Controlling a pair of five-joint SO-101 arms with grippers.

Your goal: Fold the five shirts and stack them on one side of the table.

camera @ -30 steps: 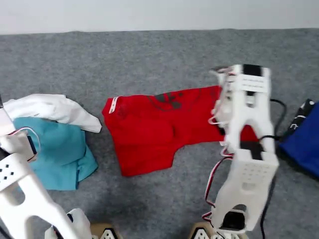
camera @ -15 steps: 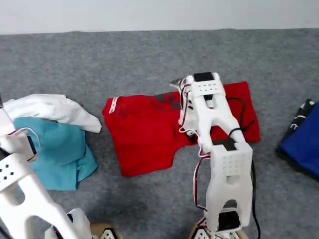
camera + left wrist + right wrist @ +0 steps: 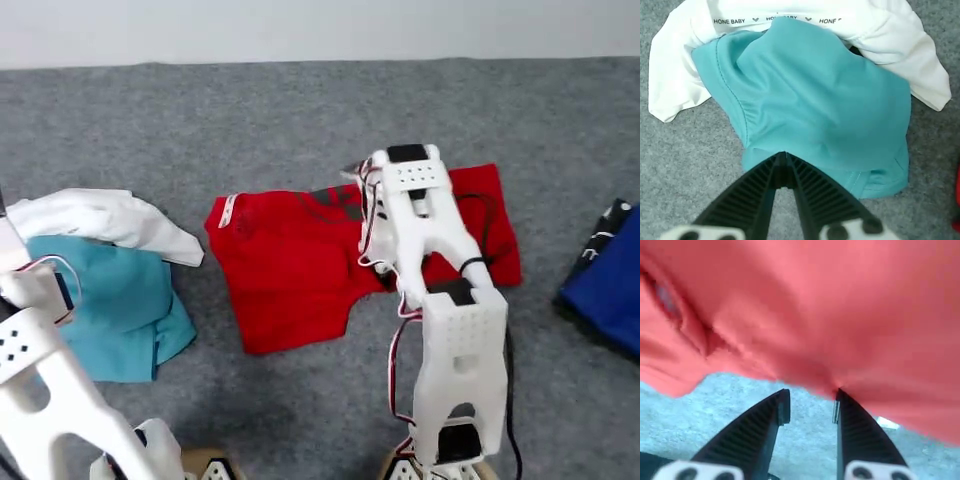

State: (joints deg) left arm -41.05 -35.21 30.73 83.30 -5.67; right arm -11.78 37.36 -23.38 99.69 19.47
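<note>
Table (image 3: 300, 110): grey top, felt- or carpet-like, with a fine speckled nap. In the high view it runs out of frame at the left, right and near edges. The far edge meets a plain pale wall (image 3: 300, 30) along a straight seam, and only a narrow band of wall is visible. The wrist views show the same grey nap close up, slightly mottled. Light is even and diffuse. Shadows on the table are soft, with no hard edges or glare.
</note>
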